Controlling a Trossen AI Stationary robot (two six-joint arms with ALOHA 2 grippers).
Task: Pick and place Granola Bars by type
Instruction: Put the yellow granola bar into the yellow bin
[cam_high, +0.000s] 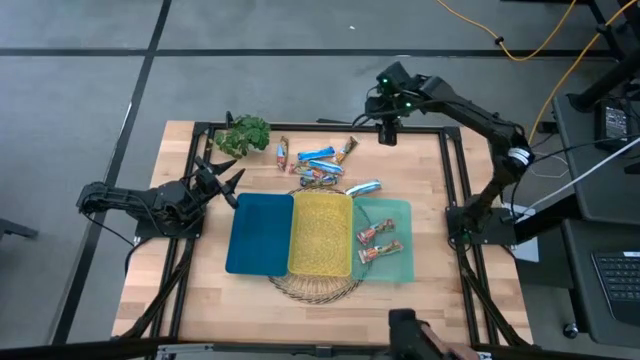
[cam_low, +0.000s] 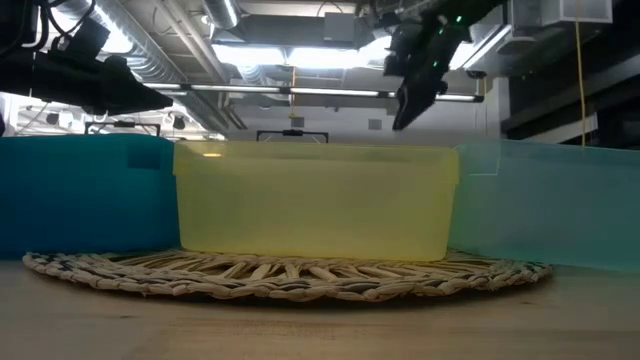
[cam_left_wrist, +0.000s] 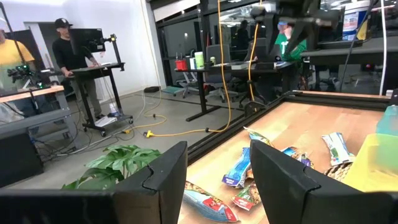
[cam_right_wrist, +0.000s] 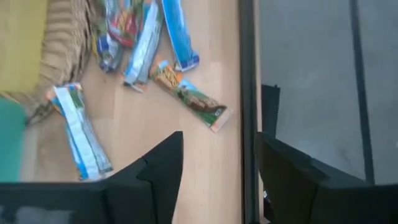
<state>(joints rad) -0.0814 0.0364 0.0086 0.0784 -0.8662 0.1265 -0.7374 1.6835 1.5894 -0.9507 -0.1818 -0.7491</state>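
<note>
1 leafy plant (cam_high: 245, 134) beside, perhaps touching, granola bars (cam_high: 318, 163)

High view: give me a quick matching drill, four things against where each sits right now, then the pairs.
Things:
1. green plant
2. right gripper
3. two red-orange bars
4. left gripper

Places:
A. inside the light green bin
B. table's far left corner
C. over the table's far edge, right of the loose bars
D. left of the blue bin

Pairs: 1-B, 2-C, 3-A, 4-D
</note>
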